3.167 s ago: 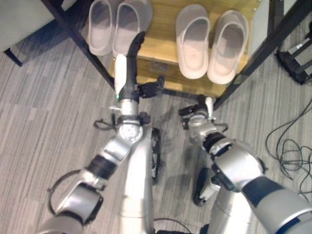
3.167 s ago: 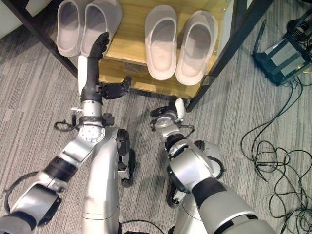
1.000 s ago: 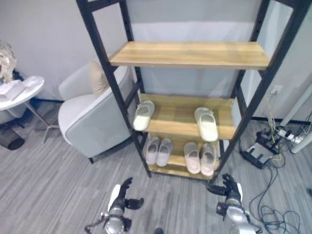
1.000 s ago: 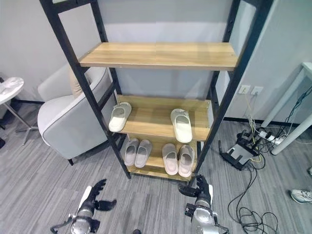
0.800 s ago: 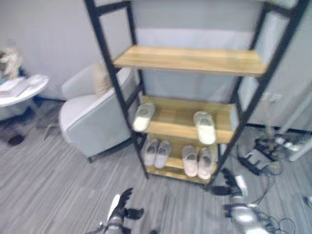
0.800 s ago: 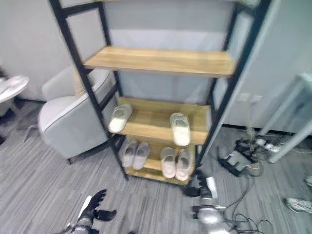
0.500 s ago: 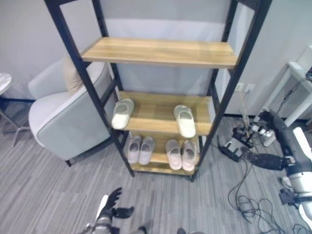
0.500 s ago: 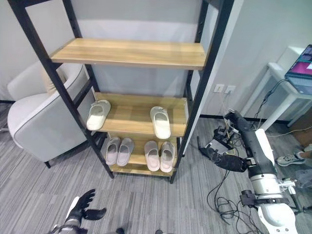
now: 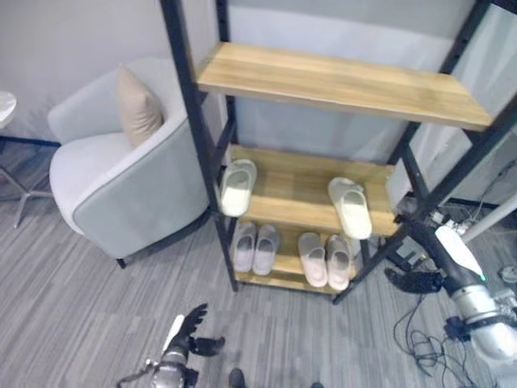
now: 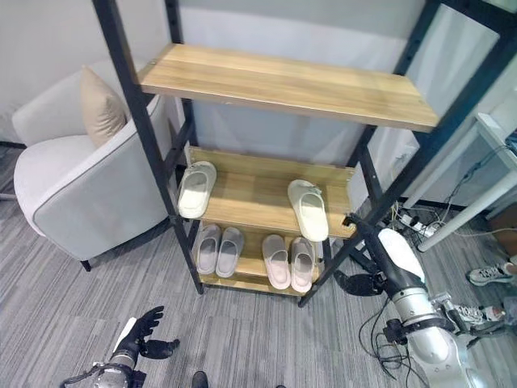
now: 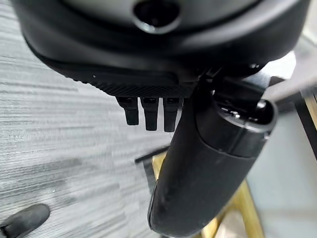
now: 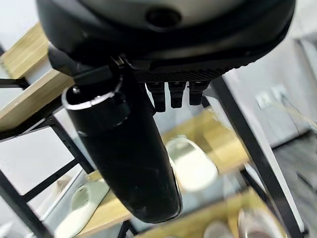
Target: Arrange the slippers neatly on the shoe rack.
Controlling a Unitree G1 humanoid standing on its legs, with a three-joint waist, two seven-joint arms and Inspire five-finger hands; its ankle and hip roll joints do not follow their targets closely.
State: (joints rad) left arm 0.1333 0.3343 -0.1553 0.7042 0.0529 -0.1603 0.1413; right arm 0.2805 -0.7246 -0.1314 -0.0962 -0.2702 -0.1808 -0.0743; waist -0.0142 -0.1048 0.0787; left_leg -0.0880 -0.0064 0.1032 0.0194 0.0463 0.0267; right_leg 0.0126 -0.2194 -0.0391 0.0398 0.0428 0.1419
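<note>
The black-framed shoe rack (image 9: 339,81) has wooden shelves. On its middle shelf lie two cream slippers far apart, one at the left end (image 9: 237,187) and one towards the right (image 9: 350,208). Two pale pairs, the left pair (image 9: 254,247) and the right pair (image 9: 325,259), stand side by side on the bottom shelf. My right hand (image 10: 393,252) is open beside the rack's right front post, level with the middle shelf and holding nothing. Past its thumb, the right wrist view shows the right cream slipper (image 12: 190,166). My left hand (image 9: 190,327) hangs open low over the floor in front of the rack.
A grey armchair (image 9: 121,194) with a beige cushion (image 9: 137,109) stands against the rack's left side. Cables and a power strip (image 10: 412,222) lie on the floor right of the rack. A person's shoe (image 10: 489,275) shows at the far right.
The camera has swung, so the whole picture shifted. My right hand has come in from the cables on the right to the rack's right post. The slippers lie as before.
</note>
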